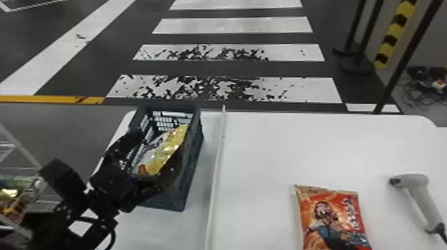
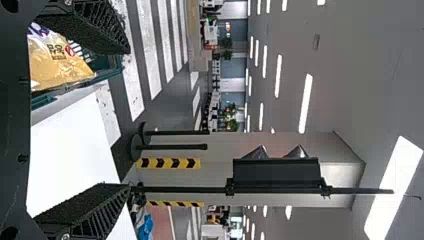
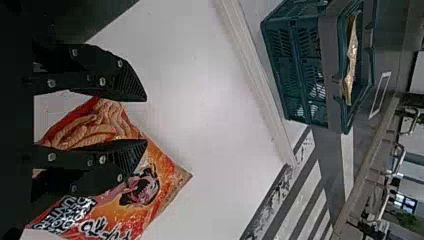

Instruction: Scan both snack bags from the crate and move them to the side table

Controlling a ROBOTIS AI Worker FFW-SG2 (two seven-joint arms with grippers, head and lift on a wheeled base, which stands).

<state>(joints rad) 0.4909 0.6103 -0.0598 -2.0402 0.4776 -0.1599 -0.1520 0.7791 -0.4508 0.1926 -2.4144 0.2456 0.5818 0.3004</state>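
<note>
My left gripper (image 1: 159, 143) is at the dark crate (image 1: 192, 163) in the head view, its fingers spread near the lower end of a yellow snack bag (image 1: 168, 149). In the left wrist view that left gripper (image 2: 125, 119) stands wide open, and the yellow bag (image 2: 57, 62) lies beside one finger, with nothing held. An orange snack bag (image 1: 327, 216) lies flat on the white table in the head view. The right wrist view has my right gripper (image 3: 144, 120) open over the orange bag (image 3: 162, 172), one finger overlapping it. A grey scanner (image 1: 419, 196) lies at the right.
A raised pale strip (image 1: 216, 159) runs along the white table (image 1: 266, 149), between the crate and the orange bag. At the far left stands a rack (image 1: 21, 154) holding colourful packages. Barrier posts (image 1: 357, 64) stand on the floor beyond the table.
</note>
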